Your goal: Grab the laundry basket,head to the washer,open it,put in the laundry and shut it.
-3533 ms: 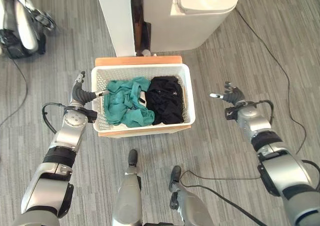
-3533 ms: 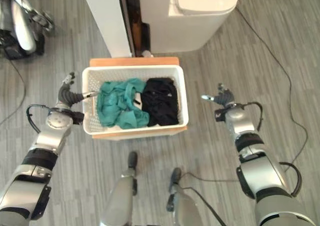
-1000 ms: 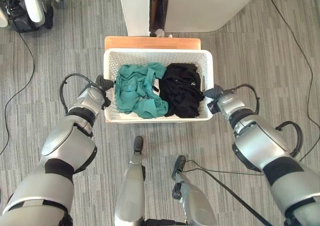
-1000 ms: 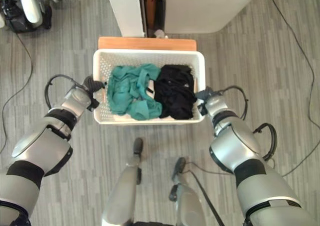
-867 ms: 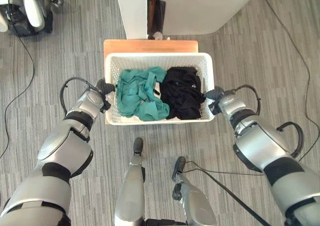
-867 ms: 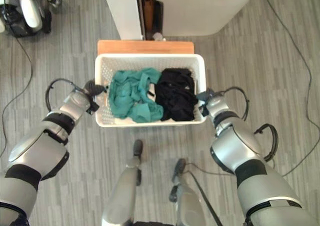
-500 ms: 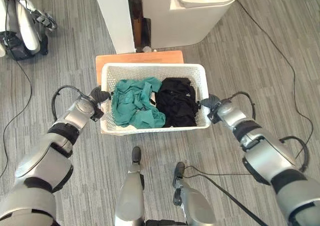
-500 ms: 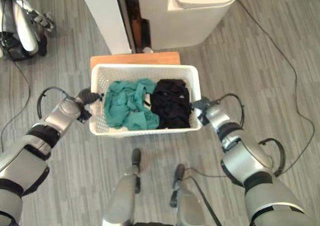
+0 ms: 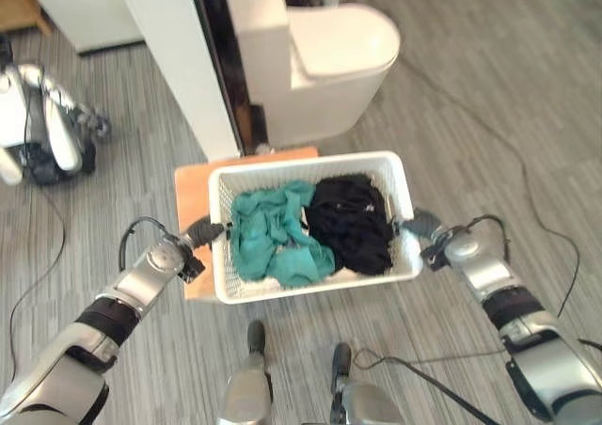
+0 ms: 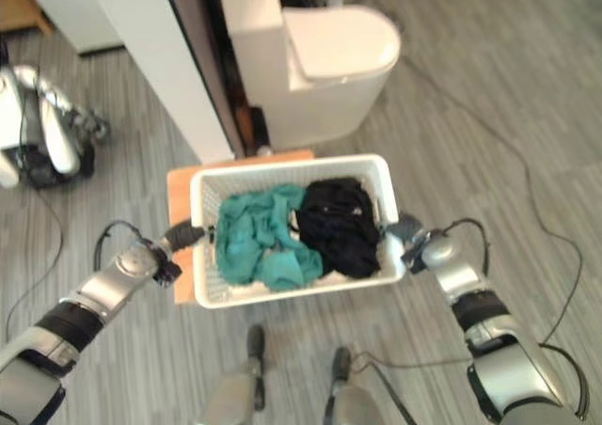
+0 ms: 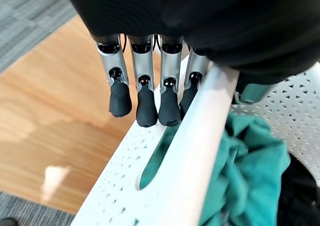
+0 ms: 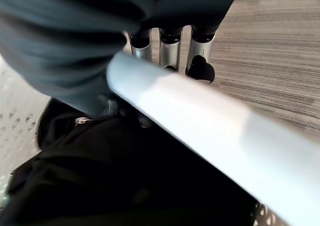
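On the left, the left robot hand has its fingers hooked under the rim of the white laundry basket, which sits over the wooden bench with teal clothes towards its left side and black clothes towards its right. On the right, the right robot hand curls its fingers beneath the opposite rim; both holds look shallow, so a tilt or a jerk could let a rim slip off and spill the load. Beyond the bench's far edge stand a white panel and a white toilet, with another robot parked on the floor far left, so I'd judge turning with the basket will be tight.
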